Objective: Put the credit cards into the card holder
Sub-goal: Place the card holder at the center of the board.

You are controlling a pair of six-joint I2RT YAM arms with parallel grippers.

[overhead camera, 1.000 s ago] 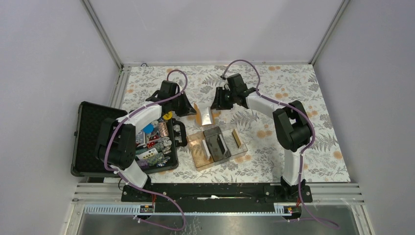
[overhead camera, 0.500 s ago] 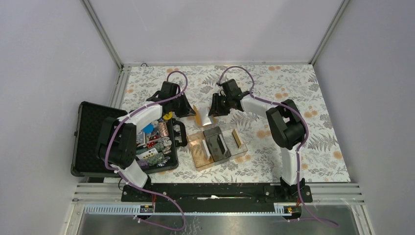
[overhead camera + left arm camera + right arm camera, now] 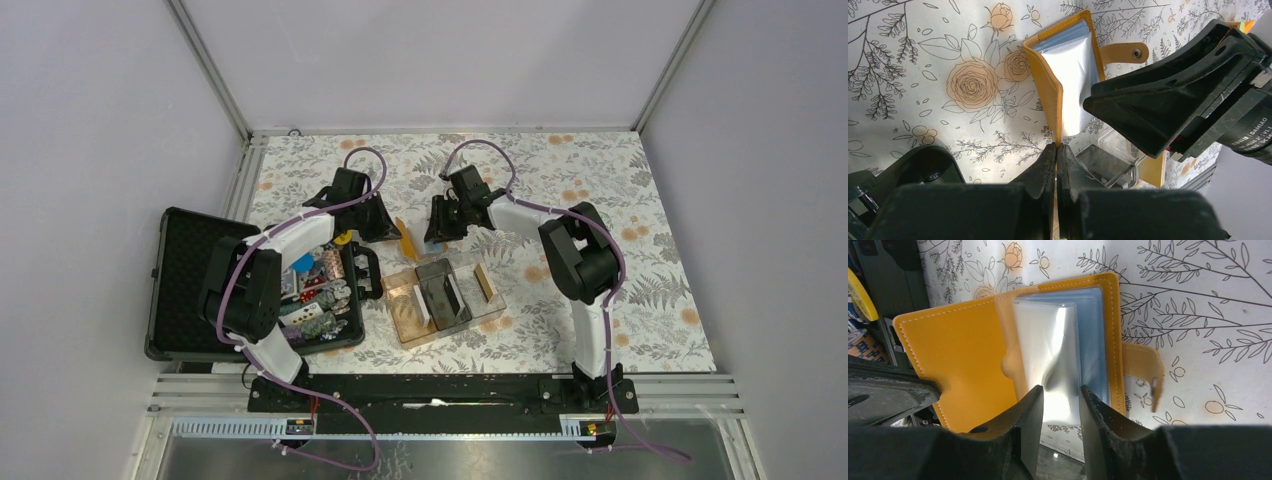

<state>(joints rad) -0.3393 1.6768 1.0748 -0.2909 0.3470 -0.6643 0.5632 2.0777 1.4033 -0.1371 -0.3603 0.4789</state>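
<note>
The orange card holder (image 3: 406, 240) lies open between my grippers. My left gripper (image 3: 1056, 146) is shut on the edge of its orange cover (image 3: 1048, 90). Its clear sleeves (image 3: 1045, 335) fan out, and a pale blue sheet (image 3: 1096, 335) lies behind them; I cannot tell whether that is a card. My right gripper (image 3: 1059, 402) is open by a narrow gap, with its fingertips right at the lower edge of the sleeves. The strap with a snap (image 3: 1143, 367) hangs at the right. White and tan flat pieces (image 3: 443, 290) stand in the clear tray; no card shows plainly.
The clear divided tray (image 3: 492, 312) sits just in front of the card holder, with a tan piece (image 3: 483, 281) at its right. The open black case (image 3: 190, 285) with colourful chips (image 3: 315, 290) lies at the left. The right gripper's body (image 3: 1173, 100) hangs close over the holder.
My right gripper has moved down onto the card holder and now partly covers the white sleeves in the top view. The left gripper has kept its hold.
</note>
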